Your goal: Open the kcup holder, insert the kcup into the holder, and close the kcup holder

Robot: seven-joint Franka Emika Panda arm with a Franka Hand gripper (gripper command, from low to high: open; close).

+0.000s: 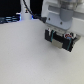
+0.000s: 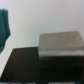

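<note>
In the exterior view my white arm fills the upper right, and the black gripper (image 1: 60,42) hangs just above the white table (image 1: 25,60). The picture is blurred, so I cannot tell how the jaws stand or whether anything is between them. In the wrist view the kcup holder (image 2: 60,47) is a dark boxy unit with a grey top face. A flat black surface (image 2: 22,62) lies beside it; I cannot tell whether that is its tray. One finger shows in the wrist view. The kcup is out of view in both views.
A teal-padded finger of my gripper sits at the edge of the wrist view. Dark equipment and cables (image 1: 15,17) stand along the back of the table on the exterior view's left.
</note>
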